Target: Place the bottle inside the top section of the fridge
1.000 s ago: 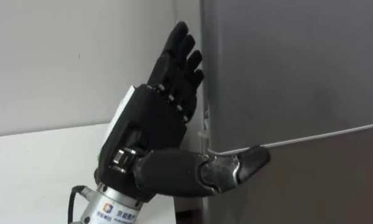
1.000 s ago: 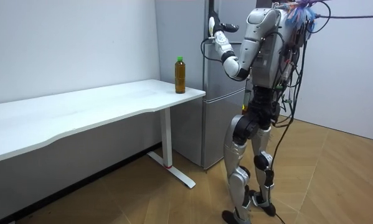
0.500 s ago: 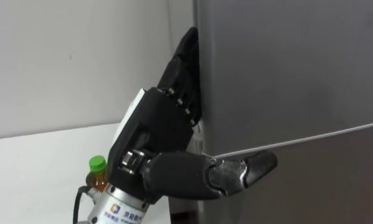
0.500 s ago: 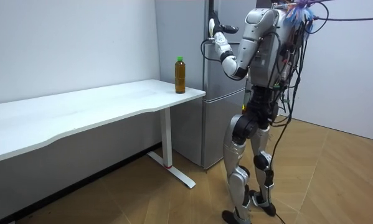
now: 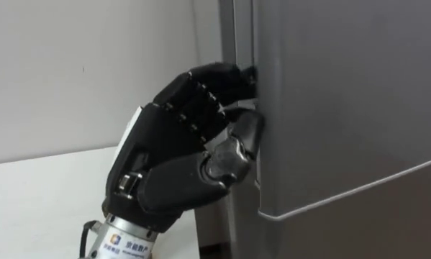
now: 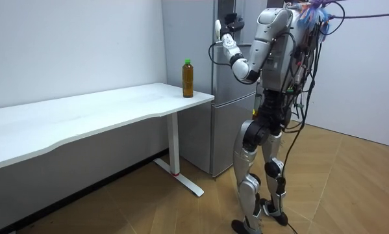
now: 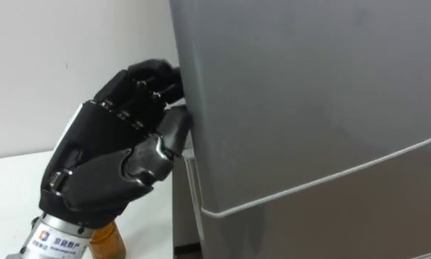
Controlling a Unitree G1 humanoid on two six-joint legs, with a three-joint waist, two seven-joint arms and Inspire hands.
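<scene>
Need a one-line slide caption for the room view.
Robot stands at the fridge, left robot hand curled round the edge of the upper door; the bottle sits on the table corner nearby.

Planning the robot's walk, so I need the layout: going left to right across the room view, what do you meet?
White table → bottle on its right end → fridge, whose upper door edge the left hand grips.
</scene>
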